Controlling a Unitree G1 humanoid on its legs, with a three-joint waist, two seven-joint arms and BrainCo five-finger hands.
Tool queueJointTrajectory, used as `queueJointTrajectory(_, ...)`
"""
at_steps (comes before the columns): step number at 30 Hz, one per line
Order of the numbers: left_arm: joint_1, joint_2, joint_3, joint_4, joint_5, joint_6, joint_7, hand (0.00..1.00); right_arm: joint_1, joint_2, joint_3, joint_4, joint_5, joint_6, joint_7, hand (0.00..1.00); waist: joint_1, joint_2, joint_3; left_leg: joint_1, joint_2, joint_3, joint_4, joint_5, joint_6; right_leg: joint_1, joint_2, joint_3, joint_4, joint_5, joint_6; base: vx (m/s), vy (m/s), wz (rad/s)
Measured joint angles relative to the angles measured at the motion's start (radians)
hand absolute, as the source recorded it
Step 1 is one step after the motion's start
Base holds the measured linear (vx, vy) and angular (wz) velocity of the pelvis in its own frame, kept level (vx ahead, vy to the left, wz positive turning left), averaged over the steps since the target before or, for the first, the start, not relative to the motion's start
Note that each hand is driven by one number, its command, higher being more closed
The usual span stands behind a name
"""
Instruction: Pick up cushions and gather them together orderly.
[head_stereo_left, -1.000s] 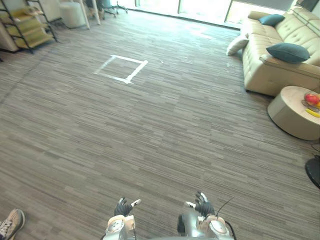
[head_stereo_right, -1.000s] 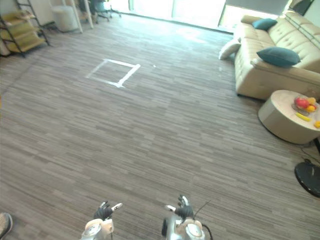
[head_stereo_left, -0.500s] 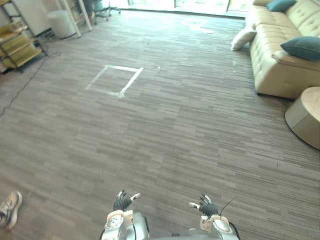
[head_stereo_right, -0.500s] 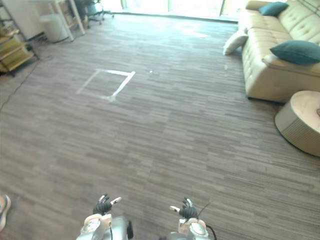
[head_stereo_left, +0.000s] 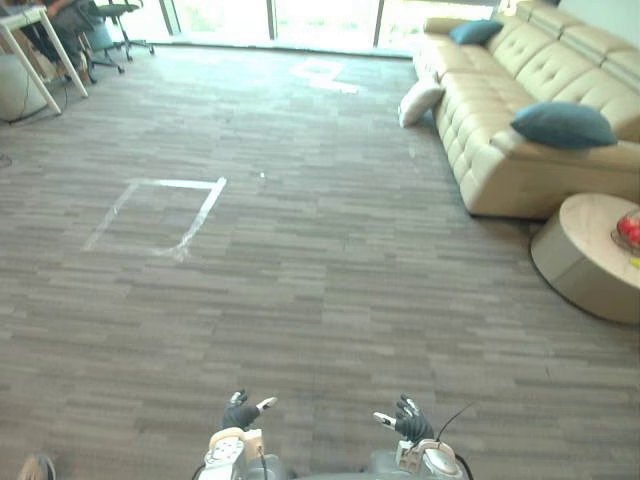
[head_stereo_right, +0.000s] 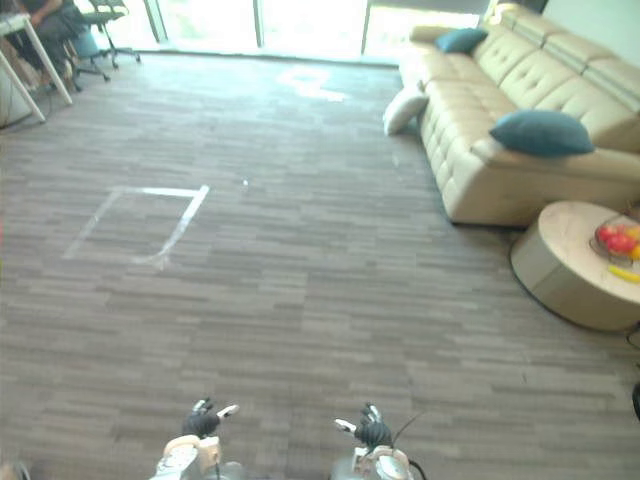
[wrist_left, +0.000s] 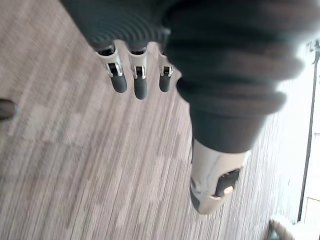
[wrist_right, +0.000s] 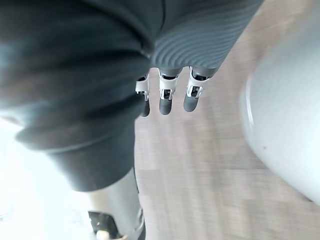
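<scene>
Now the cushions are all far ahead and off to the robot's right side. A white cushion (head_stereo_left: 420, 102) sits on the floor (head_stereo_left: 320, 280) and leans on the side of the sofa (head_stereo_left: 480, 120). A big teal cushion (head_stereo_left: 563, 124) lies on the near end of the sofa, with its long side running across the seat. A small teal cushion (head_stereo_left: 475, 32) rests at the far end. The sofa stretches away from the robot, so the three cushions make a line going away too. A round table (head_stereo_left: 585, 260) stands close by the sofa's near end.

Down low, close to the robot, the left hand (head_stereo_left: 241, 411) and the right hand (head_stereo_left: 408, 422) hang over the floor, well apart from every cushion. Both are empty, with loose, straight fingers. The right hand is on the cushion side, so I think it is the nearer one. The robot likely has to walk forward and to the right before it can reach any cushion.
</scene>
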Motion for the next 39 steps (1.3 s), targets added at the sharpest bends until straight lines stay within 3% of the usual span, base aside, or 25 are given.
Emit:
queueJointTrajectory(1,-0.003,-0.008,0.000,0.010,0.000,0.004,-0.001,0.00,-0.014,-0.017,0.000,0.002,0.000,0.000,0.001,0.00,-0.025,0.010,0.005,0.058,0.015,-0.014,-0.025,-0.019,0.014,-0.015,0.011,-0.074,-0.193,0.003,-0.023,0.68,-0.061,0.49)
queueJointTrajectory(2,-0.007,-0.009,-0.008,0.010,0.001,0.002,-0.002,0.00,-0.022,-0.021,-0.003,0.009,0.001,-0.001,0.001,0.00,-0.032,0.013,0.004,0.103,0.019,-0.030,-0.053,-0.022,0.019,-0.020,0.031,-0.107,-0.429,0.057,-0.049,0.85,-0.127,0.68)
queueJointTrajectory(4,-0.004,-0.005,-0.016,0.009,0.001,-0.001,-0.003,0.00,-0.025,-0.023,-0.011,0.026,0.000,-0.001,0.001,0.00,-0.031,0.001,0.003,0.132,0.005,-0.075,-0.052,-0.022,0.019,-0.022,0.050,-0.075,-0.621,0.130,-0.068,0.69,-0.153,0.57)
queueJointTrajectory(5,0.008,-0.013,-0.014,0.014,0.004,0.000,-0.004,0.00,-0.027,-0.041,-0.011,0.044,-0.001,0.009,0.001,0.00,-0.041,0.011,-0.005,0.157,0.022,-0.135,-0.023,-0.021,0.019,-0.017,0.068,-0.045,-0.581,0.239,-0.157,0.77,-0.215,0.48)
queueJointTrajectory(6,0.011,-0.040,0.010,0.015,0.010,-0.001,-0.005,0.00,-0.032,-0.064,-0.027,0.043,-0.004,0.010,0.002,0.00,-0.036,0.063,-0.005,0.139,0.059,-0.167,0.064,-0.005,-0.006,-0.017,0.082,-0.067,-0.506,0.161,-0.176,0.91,-0.252,0.41)
queueJointTrajectory(7,0.011,-0.039,0.012,0.015,0.011,-0.001,-0.005,0.00,-0.035,-0.065,-0.034,0.042,-0.006,0.011,0.001,0.00,-0.031,0.073,-0.005,0.125,0.068,-0.177,0.103,0.007,-0.025,-0.014,0.087,-0.070,-0.492,0.140,-0.180,0.73,-0.206,0.17)
queueJointTrajectory(8,0.008,-0.035,0.024,0.013,0.018,-0.001,-0.005,0.00,-0.043,-0.070,-0.036,0.042,-0.008,0.012,-0.002,0.00,-0.031,0.095,0.004,0.049,0.095,-0.219,0.305,0.087,-0.095,0.027,0.104,-0.088,-0.476,0.078,-0.191,0.74,-0.217,0.09)
queueJointTrajectory(10,0.008,-0.038,0.084,0.004,0.018,-0.001,-0.008,0.00,-0.051,-0.066,-0.030,0.039,-0.006,0.017,-0.004,0.00,-0.028,0.113,0.028,-0.150,0.131,-0.283,0.739,0.306,-0.207,0.178,0.151,-0.086,-0.565,0.035,-0.211,0.81,-0.202,-0.03)
queueJointTrajectory(12,0.005,-0.034,0.102,-0.028,0.017,-0.004,-0.008,0.00,-0.055,-0.044,-0.018,0.042,0.001,0.023,-0.007,0.00,-0.017,0.108,0.050,-0.236,0.148,-0.250,0.926,0.267,-0.171,0.311,0.177,-0.066,-0.644,0.020,-0.228,0.61,-0.108,-0.36)
queueJointTrajectory(13,0.009,-0.023,0.096,-0.060,0.017,-0.009,-0.006,0.00,-0.054,-0.014,0.009,0.048,0.002,0.028,-0.011,0.00,0.012,0.067,0.059,-0.345,0.151,-0.180,0.984,0.194,-0.122,0.444,0.176,-0.027,-0.740,0.009,-0.232,0.59,-0.118,-0.61)
queueJointTrajectory(15,0.009,-0.009,0.083,-0.086,0.014,-0.012,-0.005,0.00,-0.056,0.005,0.017,0.048,0.003,0.029,-0.011,0.00,0.031,0.053,0.047,-0.467,0.154,-0.113,0.905,0.143,-0.109,0.533,0.171,0.018,-0.820,-0.005,-0.224,0.67,-0.092,-0.79)
queueJointTrajectory(18,0.013,-0.012,0.080,-0.113,0.013,-0.024,-0.003,0.00,-0.051,0.021,0.022,0.047,0.003,0.035,-0.012,0.00,0.035,0.054,0.050,-0.561,0.125,-0.047,0.524,0.122,-0.084,0.651,0.149,0.058,-0.894,-0.040,-0.183,0.58,0.021,-0.49)
queueJointTrajectory(20,0.025,-0.018,0.080,-0.123,0.012,-0.028,0.000,0.00,-0.040,0.014,0.021,0.047,0.003,0.035,-0.013,0.00,0.043,0.053,0.033,-0.565,0.079,-0.052,0.168,0.181,-0.077,0.718,0.118,0.091,-0.920,-0.080,-0.118,0.67,0.175,-0.77)
queueJointTrajectory(22,0.041,-0.021,0.082,-0.121,0.009,-0.029,0.002,0.00,-0.018,0.017,0.026,0.047,0.002,0.035,-0.013,0.00,0.056,0.047,-0.012,-0.576,0.062,-0.055,0.161,0.323,-0.040,0.733,0.093,0.141,-0.892,-0.109,-0.076,0.83,0.309,-0.94)
queueJointTrajectory(24,0.040,0.009,0.082,-0.108,0.008,-0.026,-0.002,0.00,0.021,0.028,0.027,0.038,0.000,0.037,-0.012,0.00,0.049,-0.035,-0.052,-0.510,-0.010,-0.007,0.174,0.256,0.011,0.620,0.004,0.189,-0.569,-0.099,-0.037,0.80,0.307,-0.46)
queueJointTrajectory(25,0.039,0.012,0.082,-0.105,0.008,-0.026,-0.001,0.00,0.027,0.029,0.028,0.038,0.000,0.037,-0.012,0.00,0.049,-0.044,-0.051,-0.492,-0.020,-0.005,0.176,0.240,0.015,0.592,-0.005,0.195,-0.484,-0.079,-0.021,0.69,0.306,-0.12)
queueJointTrajectory(26,0.027,0.024,0.081,-0.092,0.007,-0.024,0.000,0.00,0.047,0.028,0.034,0.036,0.001,0.037,-0.012,0.00,0.045,-0.063,-0.041,-0.421,-0.047,-0.002,0.177,0.186,0.030,0.484,-0.017,0.232,-0.204,0.048,0.008,0.64,0.279,-0.11)
queueJointTrajectory(27,0.017,0.027,0.080,-0.061,0.007,-0.020,0.002,0.00,0.042,0.018,0.033,0.032,-0.002,0.034,-0.009,0.00,0.040,-0.059,-0.036,-0.343,-0.059,0.002,0.170,0.138,0.030,0.389,-0.017,0.242,0.019,0.089,0.018,0.75,0.323,-0.14)
queueJointTrajectory(29,0.010,0.017,0.062,-0.033,0.009,-0.006,0.001,0.00,0.043,0.006,0.032,0.005,-0.009,0.027,-0.009,0.00,0.031,-0.025,-0.022,-0.205,-0.058,0.000,0.107,0.098,0.028,0.286,-0.013,0.195,0.159,0.062,0.028,0.53,0.208,-0.16)
queueJointTrajectory(32,0.005,0.004,0.019,-0.015,0.010,0.000,-0.002,0.00,0.048,0.005,0.016,-0.035,-0.036,0.019,-0.007,0.00,0.019,-0.018,-0.019,-0.058,-0.052,-0.025,0.010,0.034,0.031,0.081,-0.006,0.045,0.110,-0.012,0.001,0.50,0.112,0.11)
queueJointTrajectory(34,-0.001,-0.007,0.000,0.003,0.011,0.006,-0.003,0.00,0.035,-0.002,0.004,-0.040,-0.036,0.009,-0.004,0.00,0.001,-0.005,-0.009,0.026,-0.026,-0.044,-0.018,-0.007,0.028,0.018,0.017,-0.073,-0.150,-0.027,-0.041,0.61,0.003,0.34)
queueJointTrajectory(35,-0.003,-0.010,0.000,0.005,0.015,0.006,-0.003,0.00,0.029,-0.007,0.004,-0.036,-0.036,0.009,-0.003,0.00,-0.005,-0.003,-0.008,0.046,-0.021,-0.052,-0.027,-0.012,0.026,0.009,0.026,-0.102,-0.243,-0.013,-0.056,0.62,-0.046,0.45)
queueJointTrajectory(37,-0.013,-0.016,-0.001,0.007,0.019,0.004,-0.005,0.00,0.006,-0.017,0.004,-0.018,-0.036,0.009,-0.004,0.00,-0.023,0.000,-0.006,0.117,-0.020,-0.090,-0.077,-0.023,0.025,-0.010,0.076,-0.111,-0.591,0.125,-0.104,0.71,-0.098,0.54)
queueJointTrajectory(38,-0.010,-0.020,0.000,0.009,0.020,0.004,-0.007,0.00,0.004,-0.019,0.004,-0.008,-0.037,0.010,-0.003,0.00,-0.027,0.003,-0.005,0.131,-0.016,-0.111,-0.070,-0.023,0.025,-0.006,0.088,-0.091,-0.582,0.178,-0.146,0.77,-0.146,0.47)
queueJointTrajectory(39,-0.003,-0.036,0.010,0.016,0.021,0.005,-0.009,0.00,-0.010,-0.037,0.004,0.002,-0.038,0.015,-0.003,0.00,-0.032,0.030,-0.010,0.137,0.016,-0.148,-0.019,-0.022,0.023,0.001,0.107,-0.079,-0.533,0.186,-0.207,0.75,-0.150,0.29)
